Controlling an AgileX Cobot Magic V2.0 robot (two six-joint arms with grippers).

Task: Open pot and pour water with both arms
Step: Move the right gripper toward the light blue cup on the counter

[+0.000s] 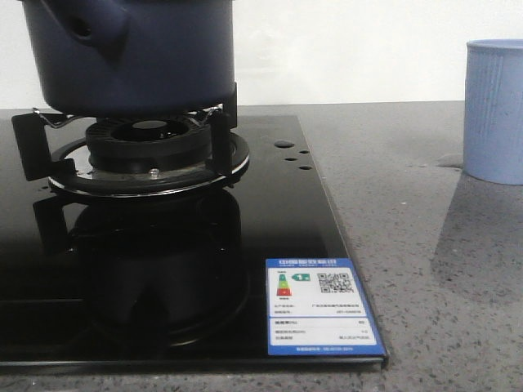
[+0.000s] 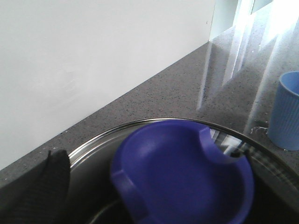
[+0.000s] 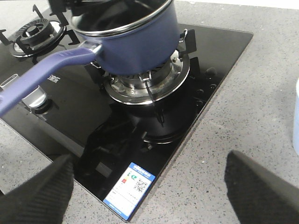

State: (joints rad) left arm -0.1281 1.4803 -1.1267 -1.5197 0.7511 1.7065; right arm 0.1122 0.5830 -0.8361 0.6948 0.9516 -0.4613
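The dark blue pot (image 1: 131, 57) sits on the right burner (image 1: 151, 151) of the black glass stove; only its lower body shows in the front view. In the right wrist view the pot (image 3: 135, 42) shows its steel rim and long blue handle (image 3: 42, 74). My left gripper (image 2: 154, 196) hangs close over the glass lid (image 2: 88, 154) and its blue knob (image 2: 182, 172). Both black fingers show, one on each side of the knob. My right gripper (image 3: 149, 196) is open and empty above the counter by the stove's front corner. Neither gripper shows in the front view.
A light blue ribbed cup (image 1: 494, 110) stands on the grey counter right of the stove, also in the left wrist view (image 2: 289, 112). A second burner (image 3: 35, 30) lies beyond the pot handle. A blue-white label (image 3: 133, 184) marks the stove corner. A white wall is behind.
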